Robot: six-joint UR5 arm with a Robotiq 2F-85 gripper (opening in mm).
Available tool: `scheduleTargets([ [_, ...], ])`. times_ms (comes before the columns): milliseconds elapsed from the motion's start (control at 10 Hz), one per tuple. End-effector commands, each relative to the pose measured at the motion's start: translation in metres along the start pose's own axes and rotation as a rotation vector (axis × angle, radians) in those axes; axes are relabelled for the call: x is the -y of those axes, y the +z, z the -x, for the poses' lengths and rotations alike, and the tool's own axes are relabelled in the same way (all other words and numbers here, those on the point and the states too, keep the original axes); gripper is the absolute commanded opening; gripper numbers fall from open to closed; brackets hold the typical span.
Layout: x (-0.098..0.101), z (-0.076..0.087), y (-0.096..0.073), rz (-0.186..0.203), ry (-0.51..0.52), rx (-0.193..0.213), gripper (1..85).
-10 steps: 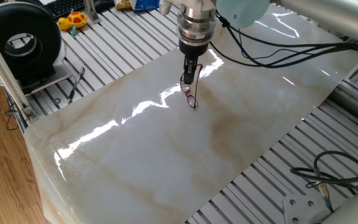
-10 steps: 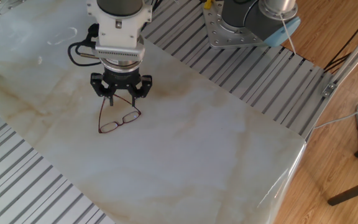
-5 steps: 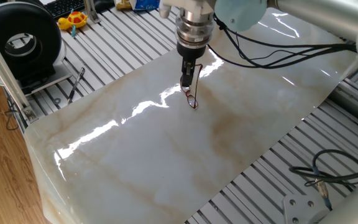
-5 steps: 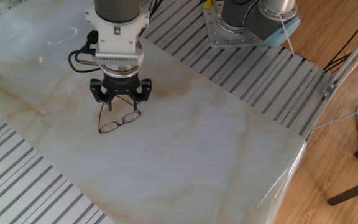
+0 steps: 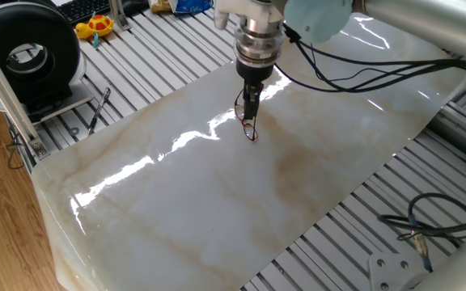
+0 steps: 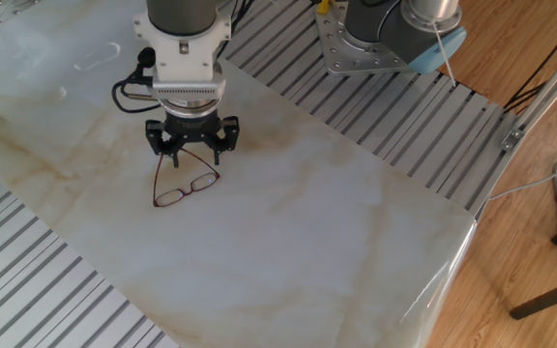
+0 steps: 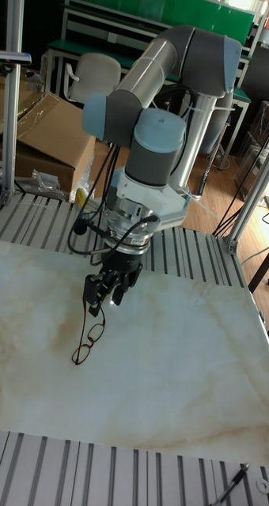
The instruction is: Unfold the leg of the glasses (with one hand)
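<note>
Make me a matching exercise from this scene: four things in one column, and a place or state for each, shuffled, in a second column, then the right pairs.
Things:
1. glasses
2. gripper
3. black pen-like tool
4. yellow toy

Places or states:
A. beside a keyboard at the far table edge
B. lying on the marble sheet, lenses down
C. hanging right over the glasses' temple arms
D. on the ribbed metal beside the marble sheet

Pairs: 1-B, 2-C, 3-D, 4-A

Two high cameras face the marble table [image 6: 356, 232] from opposite sides; the tall view looks front-on.
</note>
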State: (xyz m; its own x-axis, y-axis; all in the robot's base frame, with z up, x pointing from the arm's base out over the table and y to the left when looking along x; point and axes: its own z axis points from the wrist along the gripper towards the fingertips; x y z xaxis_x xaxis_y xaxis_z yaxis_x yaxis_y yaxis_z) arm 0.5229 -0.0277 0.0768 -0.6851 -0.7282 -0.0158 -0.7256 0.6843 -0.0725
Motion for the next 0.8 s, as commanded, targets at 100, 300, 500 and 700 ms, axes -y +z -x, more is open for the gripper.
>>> scheduleTargets([
  [100, -0.024, -0.023, -0.007, 0.049, -0.007, -0.032, 61.7],
  [300, -0.03, -0.027, -0.013, 0.051, -0.003, -0.044, 61.0],
  [500, -0.033, -0.026, -0.012, 0.055, -0.001, -0.042, 60.7],
  [700, -0.026, -0.024, -0.012, 0.034, -0.008, -0.041, 59.0],
])
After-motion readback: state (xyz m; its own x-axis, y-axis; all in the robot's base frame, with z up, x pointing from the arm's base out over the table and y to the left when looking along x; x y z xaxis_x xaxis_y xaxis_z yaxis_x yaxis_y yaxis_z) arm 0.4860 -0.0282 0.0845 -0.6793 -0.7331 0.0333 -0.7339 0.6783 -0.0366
